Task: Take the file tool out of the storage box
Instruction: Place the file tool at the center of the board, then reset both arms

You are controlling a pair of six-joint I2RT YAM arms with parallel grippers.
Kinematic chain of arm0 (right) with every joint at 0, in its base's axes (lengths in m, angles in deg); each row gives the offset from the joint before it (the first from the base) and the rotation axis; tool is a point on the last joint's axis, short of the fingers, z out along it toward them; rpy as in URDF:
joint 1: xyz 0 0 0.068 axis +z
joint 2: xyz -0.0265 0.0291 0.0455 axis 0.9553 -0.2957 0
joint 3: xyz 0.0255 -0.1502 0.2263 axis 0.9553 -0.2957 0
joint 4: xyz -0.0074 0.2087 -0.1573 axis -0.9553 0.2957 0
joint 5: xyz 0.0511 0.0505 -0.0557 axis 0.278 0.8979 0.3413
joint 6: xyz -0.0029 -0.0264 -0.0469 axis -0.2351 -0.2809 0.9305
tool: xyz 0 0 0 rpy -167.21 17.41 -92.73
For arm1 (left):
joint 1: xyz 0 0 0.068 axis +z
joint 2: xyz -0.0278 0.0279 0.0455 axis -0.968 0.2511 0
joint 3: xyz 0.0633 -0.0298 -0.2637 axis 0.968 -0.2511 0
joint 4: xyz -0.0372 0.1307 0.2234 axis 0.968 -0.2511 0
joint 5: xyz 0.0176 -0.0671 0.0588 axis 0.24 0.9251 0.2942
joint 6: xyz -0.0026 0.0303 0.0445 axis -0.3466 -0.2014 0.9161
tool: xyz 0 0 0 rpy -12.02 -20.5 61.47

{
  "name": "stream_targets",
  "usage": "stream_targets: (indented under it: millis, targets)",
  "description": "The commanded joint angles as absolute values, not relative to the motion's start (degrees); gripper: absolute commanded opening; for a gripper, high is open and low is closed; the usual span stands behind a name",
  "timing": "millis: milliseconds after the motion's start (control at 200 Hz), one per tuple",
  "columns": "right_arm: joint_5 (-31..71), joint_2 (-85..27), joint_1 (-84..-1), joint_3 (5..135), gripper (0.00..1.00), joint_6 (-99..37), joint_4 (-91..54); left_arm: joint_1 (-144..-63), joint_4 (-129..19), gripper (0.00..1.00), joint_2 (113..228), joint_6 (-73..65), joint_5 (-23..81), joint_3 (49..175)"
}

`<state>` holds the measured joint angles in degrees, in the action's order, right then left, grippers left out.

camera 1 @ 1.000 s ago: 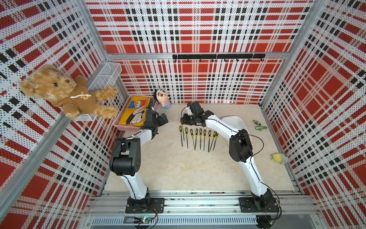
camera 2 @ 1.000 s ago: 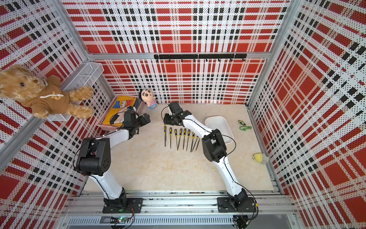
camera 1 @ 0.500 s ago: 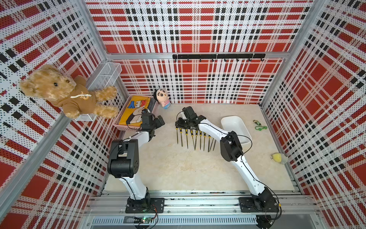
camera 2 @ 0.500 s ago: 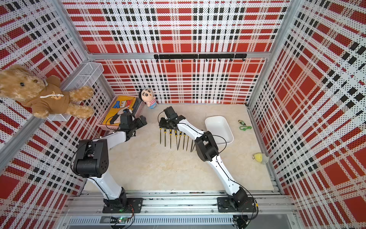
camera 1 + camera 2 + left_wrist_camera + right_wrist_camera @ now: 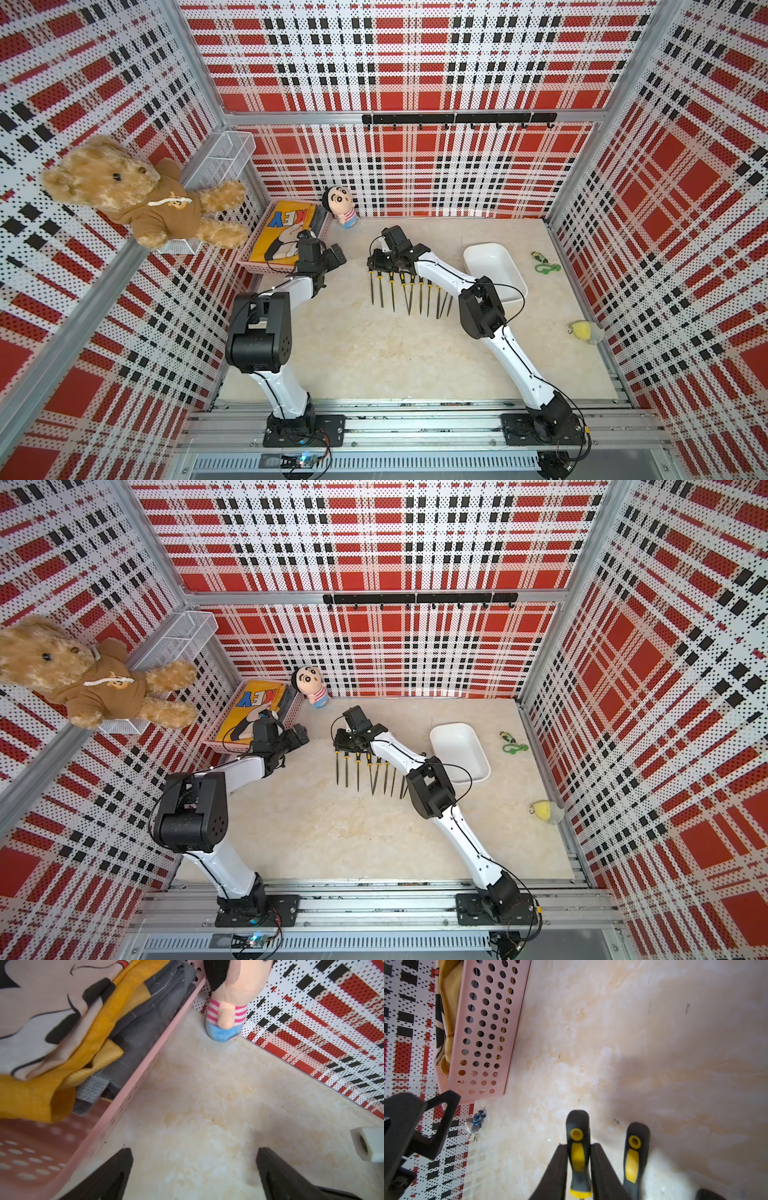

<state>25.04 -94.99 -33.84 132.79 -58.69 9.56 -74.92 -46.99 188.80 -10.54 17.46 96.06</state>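
Many files [image 5: 411, 291] on the bench [image 5: 374, 353] look light, stiff, pointy. Best grab the fat handle [image 5: 577, 1132]. Right pincer [image 5: 578, 1144] sits around one; squeezing, I cannot tell. Left pincer [image 5: 194, 1149] is open, empty.

Top views overhead, sharing whole tabletop [image 5: 374, 353], wrist views close, downward

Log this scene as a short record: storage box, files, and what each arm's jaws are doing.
storage box: white tub, no file visible inside
files: row on the table, beside the tub
right gripper: jaws flank the handle of the end file; gripped or released, unclear
left gripper: jaws open, holding nothing, by the pink basket
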Motion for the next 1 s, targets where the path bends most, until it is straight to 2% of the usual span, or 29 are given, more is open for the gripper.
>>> stream_targets:
  millis: [0, 311, 536, 696, 872, 997]
  targets:
    - [25.26, -96.96, -33.34, 134.21, 0.29, -58.91, 9.72, -74.58, -45.93, 1.00, 187.42, -10.60, 17.52, 95.45]
    - [23.05, -93.08, -33.66, 132.80, 0.32, -56.75, 9.35, -74.58, -46.23, 1.00, 187.25, -10.35, 17.20, 95.35]
    - [17.96, -82.46, -35.75, 126.82, 0.36, -51.75, 8.86, -74.53, -46.29, 1.00, 187.17, -9.93, 16.51, 95.48]
    - [9.95, -68.99, -39.81, 112.62, 0.49, -44.08, 4.41, -74.25, -42.85, 0.99, 185.38, -8.76, 15.45, 94.03]
    - [3.18, -51.89, -46.31, 91.39, 0.75, -36.96, -3.79, -73.31, -37.64, 0.99, 181.82, -6.22, 13.19, 90.99]
    - [-0.37, -39.74, -51.67, 76.56, 0.80, -34.38, -10.10, -72.52, -34.59, 0.99, 178.90, -4.06, 9.96, 87.27]
